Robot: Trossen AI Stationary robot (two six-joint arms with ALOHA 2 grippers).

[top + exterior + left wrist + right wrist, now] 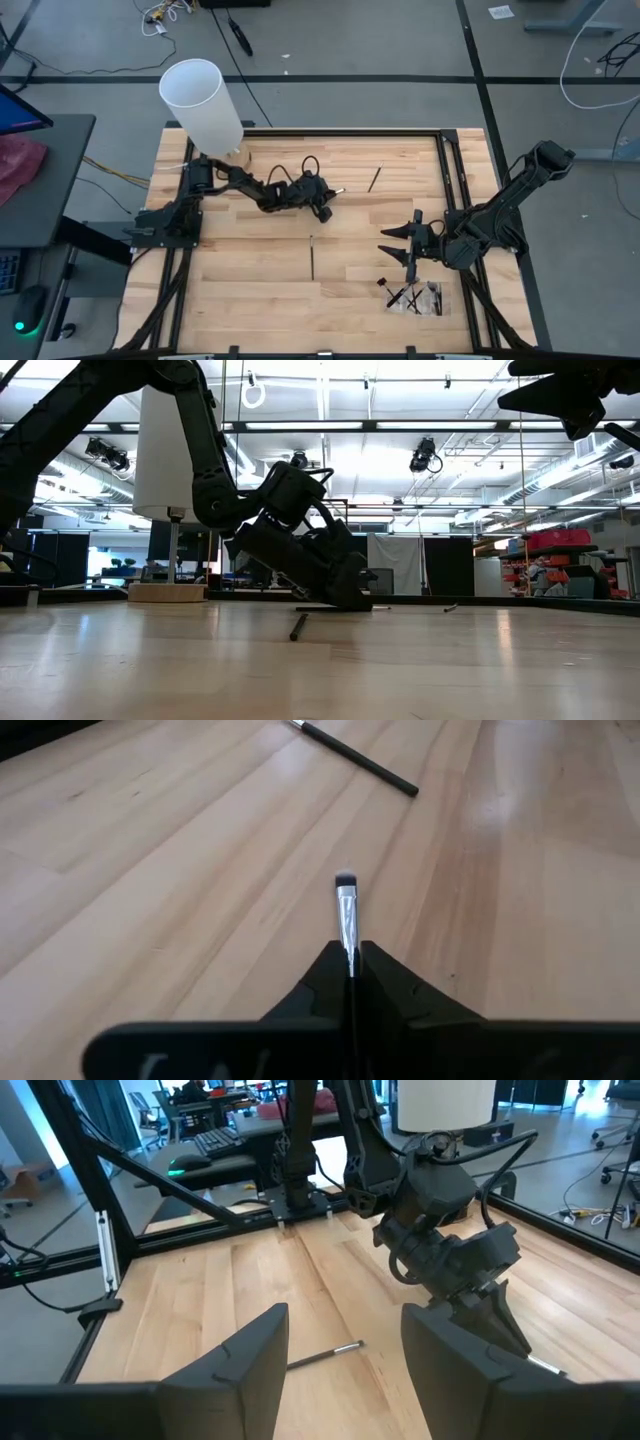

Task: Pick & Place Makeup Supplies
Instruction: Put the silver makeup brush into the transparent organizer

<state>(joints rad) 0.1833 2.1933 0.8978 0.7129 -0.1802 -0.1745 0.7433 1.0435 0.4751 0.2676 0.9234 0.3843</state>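
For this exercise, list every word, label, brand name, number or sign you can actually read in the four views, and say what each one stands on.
No text can be read in any view.
Pale marks on the left gripper body, seen in its wrist view: cut off and too blurred to read.
White cylinder, makeup brush in the fingers, wooden table: no visible print.
Red items on far shelving in the low view: too small to tell.

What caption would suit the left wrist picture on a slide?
The left hand, shut on a thin makeup brush just above the wooden table; another brush lies farther off.
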